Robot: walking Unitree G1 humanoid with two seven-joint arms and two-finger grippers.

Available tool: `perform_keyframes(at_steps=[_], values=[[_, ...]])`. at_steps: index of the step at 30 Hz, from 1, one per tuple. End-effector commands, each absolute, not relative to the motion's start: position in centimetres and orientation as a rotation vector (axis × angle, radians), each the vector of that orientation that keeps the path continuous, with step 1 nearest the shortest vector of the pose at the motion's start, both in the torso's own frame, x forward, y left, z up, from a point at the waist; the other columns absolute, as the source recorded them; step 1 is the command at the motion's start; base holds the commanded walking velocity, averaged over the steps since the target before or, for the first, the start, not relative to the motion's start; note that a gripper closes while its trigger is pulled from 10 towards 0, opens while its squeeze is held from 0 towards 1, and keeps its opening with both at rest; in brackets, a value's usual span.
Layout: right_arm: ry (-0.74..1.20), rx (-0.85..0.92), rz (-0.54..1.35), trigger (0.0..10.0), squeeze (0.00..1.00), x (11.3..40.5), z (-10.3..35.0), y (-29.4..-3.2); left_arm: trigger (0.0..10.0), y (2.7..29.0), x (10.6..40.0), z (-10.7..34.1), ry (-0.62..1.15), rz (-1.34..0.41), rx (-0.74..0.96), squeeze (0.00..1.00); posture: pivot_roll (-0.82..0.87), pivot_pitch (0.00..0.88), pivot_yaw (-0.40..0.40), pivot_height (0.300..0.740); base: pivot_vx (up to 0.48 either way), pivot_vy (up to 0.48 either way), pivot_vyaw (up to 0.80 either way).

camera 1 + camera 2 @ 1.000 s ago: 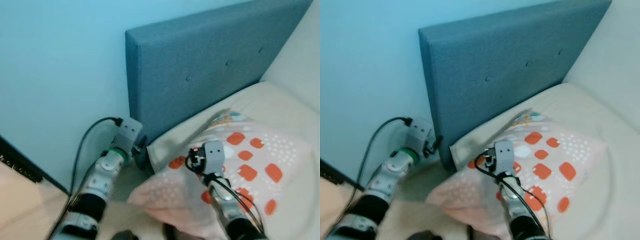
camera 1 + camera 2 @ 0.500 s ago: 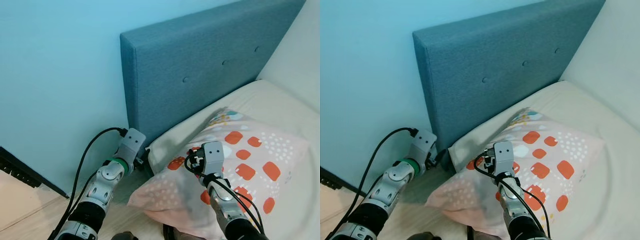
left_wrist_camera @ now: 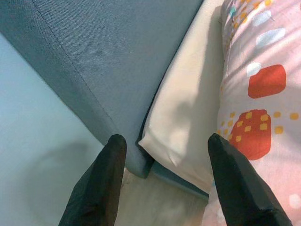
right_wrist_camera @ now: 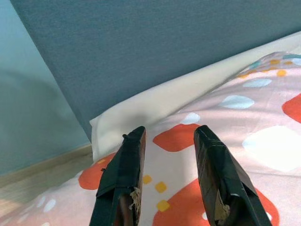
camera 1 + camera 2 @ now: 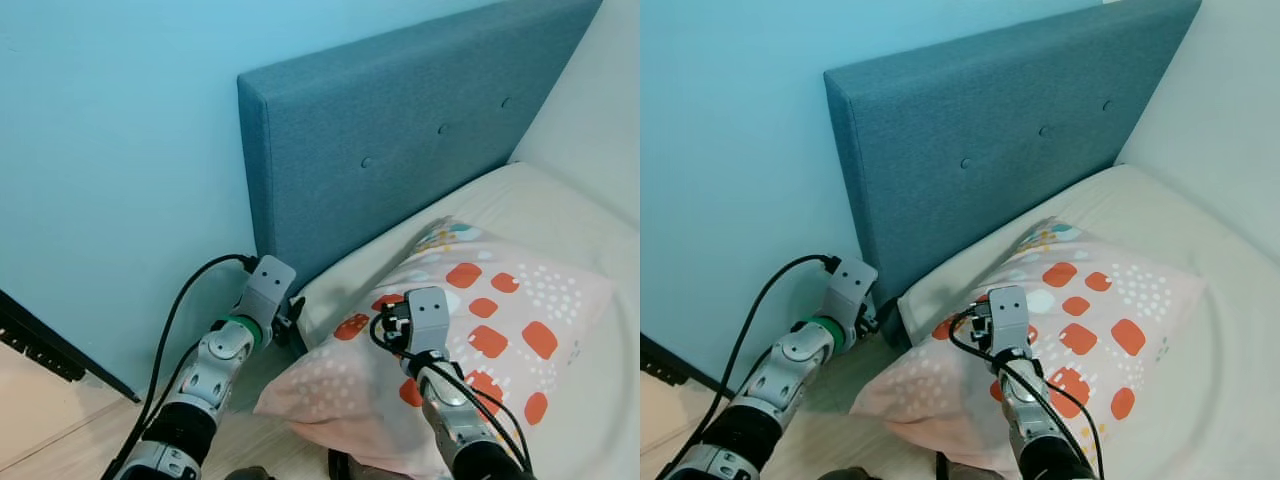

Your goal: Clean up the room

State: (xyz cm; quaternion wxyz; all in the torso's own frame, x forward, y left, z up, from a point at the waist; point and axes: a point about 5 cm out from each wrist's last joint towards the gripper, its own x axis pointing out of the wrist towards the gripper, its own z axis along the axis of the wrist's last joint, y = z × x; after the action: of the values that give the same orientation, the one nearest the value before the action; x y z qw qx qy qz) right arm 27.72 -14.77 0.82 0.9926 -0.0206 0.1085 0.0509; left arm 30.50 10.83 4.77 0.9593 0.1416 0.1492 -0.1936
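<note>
A: Item one, pillow (image 5: 470, 335). Where is it, and what is it like?

B: Lower right of the head views, on the cream mattress (image 5: 545, 200), one corner hanging past the edge toward the floor (image 5: 60, 420). Soft, puffy, pale pink cloth, printed with orange-red rounded squares and small dots.

A: Item two, grippers?

B: Left gripper (image 3: 164, 150): fingers spread, holding nothing, aimed at the mattress corner beside the headboard (image 5: 400, 130), lower centre-left of the head views. Right gripper (image 4: 167, 155): fingers apart, empty, just above the pillow's print near its edge on the headboard side.

A: Surroundings?

B: Headboard is a flat slab in grey-blue woven cloth with tufted buttons. Wall (image 5: 110, 150) is smooth, pale blue. Floor is light wood, lower left.

A: Risks?

B: Judged only: the pillow's overhanging corner looks poorly supported, so a push from the right gripper could tip it off the bed. Limp cloth may bunch or slip from a shallow pinch. The left gripper sits close to the headboard's edge and could catch on it.
</note>
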Motion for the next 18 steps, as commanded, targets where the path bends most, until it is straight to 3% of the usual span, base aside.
perform_keyframes(at_steps=[1,18], values=[[0.223,-0.033,0.095,10.0,0.0,27.5,0.64,-14.99,10.0,10.9,30.52,4.73,0.307,-0.373,0.284,0.0,-0.04,0.032,0.012,0.74,0.0,0.0,0.0],[0.222,-0.027,0.115,10.0,0.0,27.52,0.66,-14.38,10.0,10.8,30.7,4.89,0.292,-0.337,0.268,0.0,-0.04,0.031,0.01,0.74,0.0,0.0,0.0]])
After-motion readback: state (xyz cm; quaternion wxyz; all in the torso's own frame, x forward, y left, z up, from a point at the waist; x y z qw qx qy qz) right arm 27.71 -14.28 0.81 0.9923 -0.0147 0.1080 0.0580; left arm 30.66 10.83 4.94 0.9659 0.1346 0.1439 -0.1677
